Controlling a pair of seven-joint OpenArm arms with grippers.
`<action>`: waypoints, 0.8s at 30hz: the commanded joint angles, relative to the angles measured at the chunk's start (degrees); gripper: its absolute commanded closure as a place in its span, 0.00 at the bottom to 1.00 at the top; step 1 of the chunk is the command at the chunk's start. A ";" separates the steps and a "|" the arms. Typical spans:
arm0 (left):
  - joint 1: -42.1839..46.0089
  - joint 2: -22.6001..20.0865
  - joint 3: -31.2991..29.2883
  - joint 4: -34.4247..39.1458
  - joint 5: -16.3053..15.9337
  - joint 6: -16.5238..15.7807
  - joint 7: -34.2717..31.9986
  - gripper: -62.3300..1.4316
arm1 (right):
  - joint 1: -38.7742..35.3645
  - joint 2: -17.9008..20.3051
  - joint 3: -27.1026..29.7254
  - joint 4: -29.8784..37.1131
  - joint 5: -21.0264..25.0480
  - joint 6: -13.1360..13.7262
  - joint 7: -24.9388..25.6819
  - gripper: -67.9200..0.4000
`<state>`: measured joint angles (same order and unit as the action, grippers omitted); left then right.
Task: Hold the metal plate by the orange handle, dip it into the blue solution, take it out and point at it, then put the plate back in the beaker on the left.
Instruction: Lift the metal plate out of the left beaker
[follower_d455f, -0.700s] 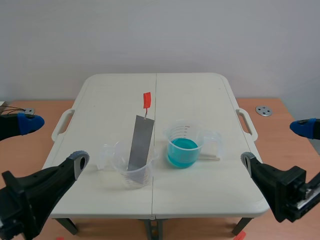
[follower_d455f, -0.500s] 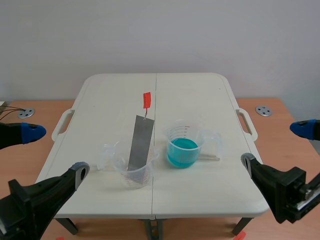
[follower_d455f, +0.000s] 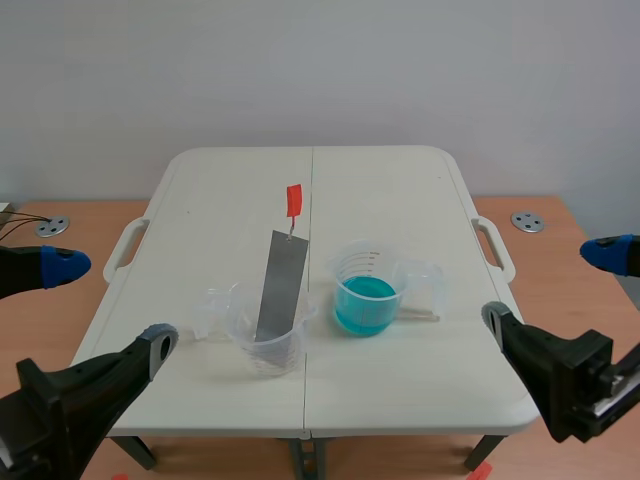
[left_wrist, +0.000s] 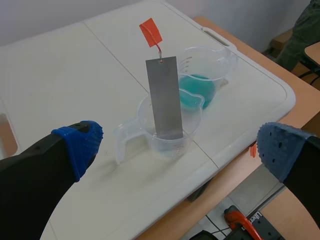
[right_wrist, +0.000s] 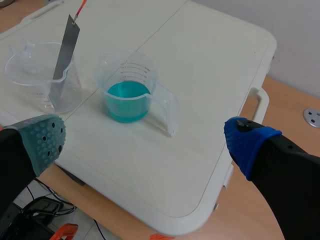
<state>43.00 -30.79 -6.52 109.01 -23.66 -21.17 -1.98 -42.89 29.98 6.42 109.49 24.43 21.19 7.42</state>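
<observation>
Metal plate (left_wrist: 165, 97) stands tilted in the clear beaker (left_wrist: 167, 132), just ahead of the left gripper (left_wrist: 177, 150), roughly centred between its spread fingers and touching neither. Orange handle (left_wrist: 150, 32) sticks up off the plate's top end, farther ahead of that gripper. Blue solution (right_wrist: 126, 100) sits in the second beaker (right_wrist: 135, 75), ahead of the right gripper (right_wrist: 146, 141); those fingers are also wide apart, nothing between them. Both beakers are on the white table (follower_d455f: 400, 200), near each other but apart. Progress, my read: nothing done yet. Handle not gripped, no dip, no pointing, no return. Next: close the left gripper, still away from the handle.
</observation>
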 joint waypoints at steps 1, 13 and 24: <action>-0.02 0.28 -0.35 0.55 -0.57 -0.11 -0.94 0.00 | 0.04 0.00 0.55 0.96 0.42 -0.22 0.83 0.02; 0.00 0.28 -0.35 0.55 -0.55 0.09 -0.94 0.39 | 0.39 -0.02 0.52 0.96 0.44 -0.17 0.85 0.02; 2.21 0.22 -0.35 0.55 1.53 0.11 -0.96 0.95 | 4.44 -0.02 -1.99 0.90 0.44 0.24 -1.01 0.02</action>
<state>43.48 -30.79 -6.55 109.01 -22.11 -21.04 -2.02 -39.31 29.98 4.93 109.49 24.43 21.41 5.89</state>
